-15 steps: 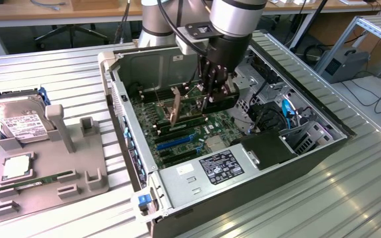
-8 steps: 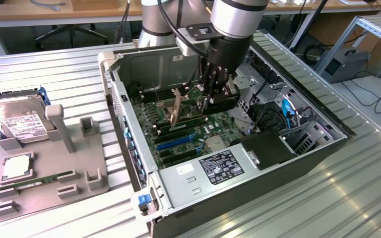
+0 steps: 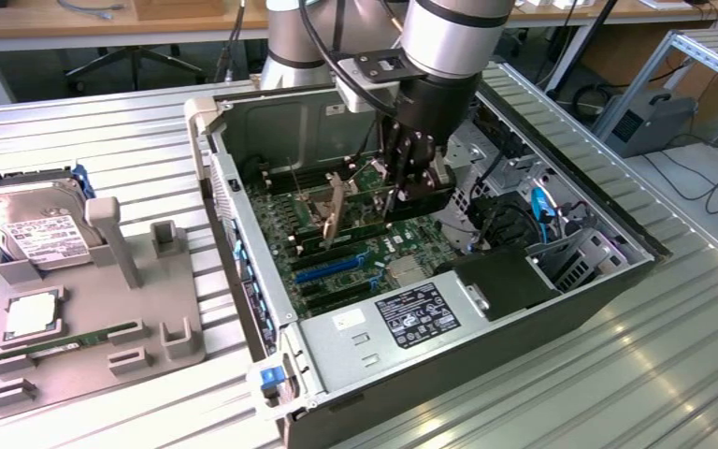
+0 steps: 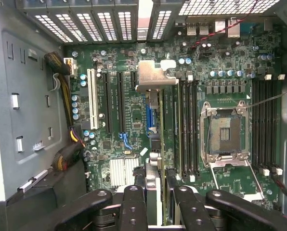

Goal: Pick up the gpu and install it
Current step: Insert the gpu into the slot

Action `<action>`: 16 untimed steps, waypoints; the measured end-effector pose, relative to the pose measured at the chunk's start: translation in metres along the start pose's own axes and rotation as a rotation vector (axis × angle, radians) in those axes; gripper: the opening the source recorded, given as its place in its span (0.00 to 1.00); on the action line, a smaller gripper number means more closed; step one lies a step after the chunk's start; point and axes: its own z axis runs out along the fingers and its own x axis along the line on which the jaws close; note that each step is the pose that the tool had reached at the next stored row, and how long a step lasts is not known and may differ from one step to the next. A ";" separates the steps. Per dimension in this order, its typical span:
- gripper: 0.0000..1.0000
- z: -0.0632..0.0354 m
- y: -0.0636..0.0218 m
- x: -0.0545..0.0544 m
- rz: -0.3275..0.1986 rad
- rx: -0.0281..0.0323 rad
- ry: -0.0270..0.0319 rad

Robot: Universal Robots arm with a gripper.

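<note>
The gpu, clamped edge-on in the gripper, stands upright over the motherboard at the case's centre, mid-insertion; seating calls for straight downward pressure into the slot toward six o'clock.

High exterior overview; close wrist view onto motherboard
</note>
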 end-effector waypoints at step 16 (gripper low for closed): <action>0.27 0.0006 0.0182 0.010 0.000 0.0000 0.0028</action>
